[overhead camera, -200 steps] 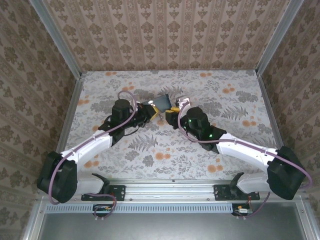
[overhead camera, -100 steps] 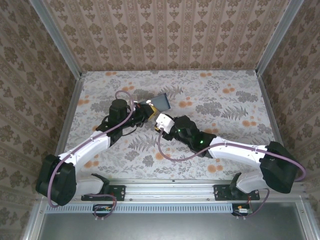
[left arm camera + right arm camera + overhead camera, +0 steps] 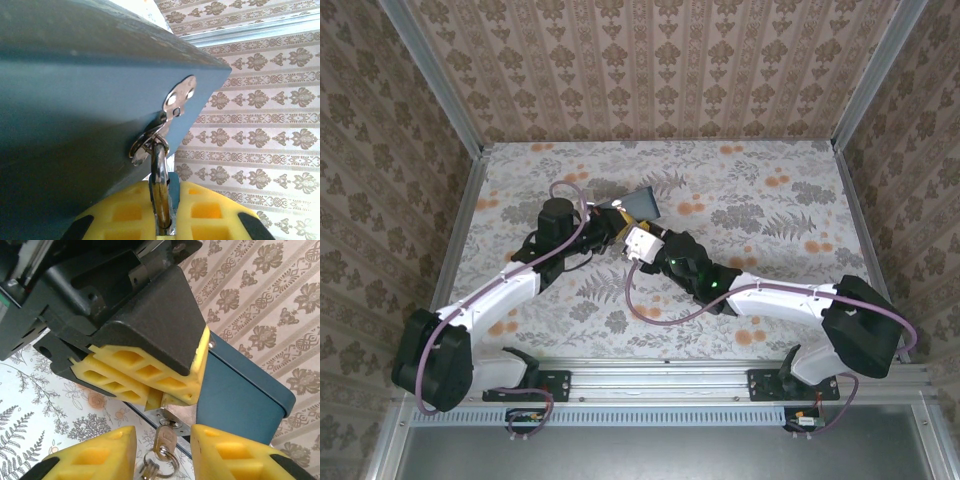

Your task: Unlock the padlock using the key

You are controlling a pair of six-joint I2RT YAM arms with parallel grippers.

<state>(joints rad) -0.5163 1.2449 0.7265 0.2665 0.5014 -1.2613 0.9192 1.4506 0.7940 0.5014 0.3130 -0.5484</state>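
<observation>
The small padlock (image 3: 178, 415) hangs by its silvery shackle (image 3: 160, 172) from the hasp (image 3: 179, 98) of the dark blue tin (image 3: 75, 110). My left gripper (image 3: 165, 225) is shut on the padlock and hides most of its brass body. In the right wrist view, the key (image 3: 164, 439) sits in the keyhole on the padlock's underside, with a ring of spare keys (image 3: 156, 467) dangling below. My right gripper (image 3: 163, 452) is open, one yellow finger on each side of the key and neither touching it. From above, both grippers meet beside the tin (image 3: 642, 205).
The flowered table (image 3: 760, 210) is walled by patterned panels with metal posts. The blue tin is tilted up off the table at the back centre. The right arm (image 3: 770, 295) stretches across the middle, its cable looping over the table.
My right gripper has swung left and down from beside the tin's right end to just under the left gripper, now straddling the key. The left gripper has kept its hold.
</observation>
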